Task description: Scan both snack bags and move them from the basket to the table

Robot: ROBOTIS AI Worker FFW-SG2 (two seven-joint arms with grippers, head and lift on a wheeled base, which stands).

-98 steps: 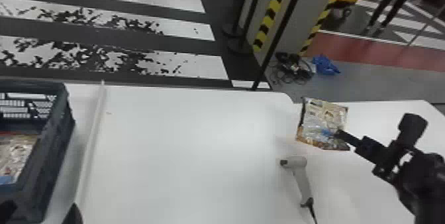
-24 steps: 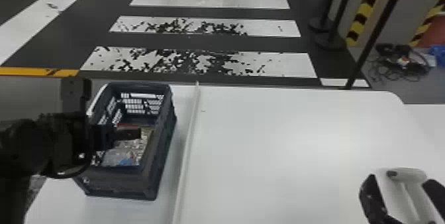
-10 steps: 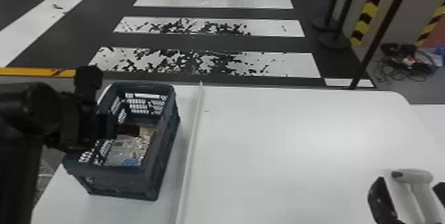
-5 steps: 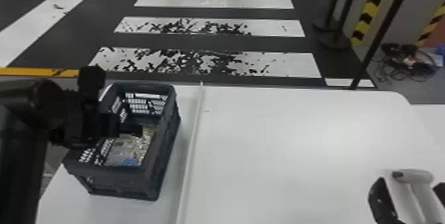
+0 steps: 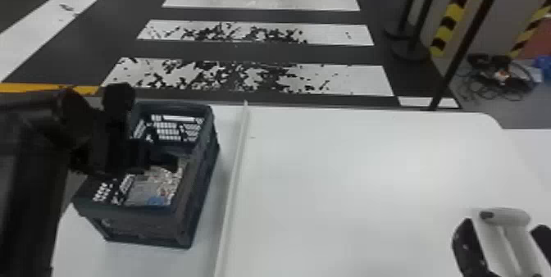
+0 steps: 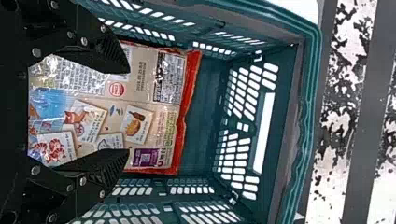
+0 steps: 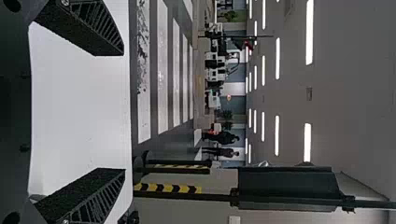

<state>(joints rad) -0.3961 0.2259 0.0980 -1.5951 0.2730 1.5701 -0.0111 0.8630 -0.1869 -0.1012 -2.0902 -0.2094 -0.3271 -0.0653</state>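
Left claw [image 6: 128, 111] is partly open over the bag [image 6: 156, 123], with a finger over each side part. The bag lies flat in the basket [image 6: 301, 116], and its red end pokes out past the fingertips. Its long way seems to run where the fingers point, but the near end is hidden. The left arm is much nearer than the right claw [image 7: 123, 111], which is wide open, out by the white scanner [image 5: 498, 231]. The bag is shiny and crinkly; the basket is hard, with rows of holes.
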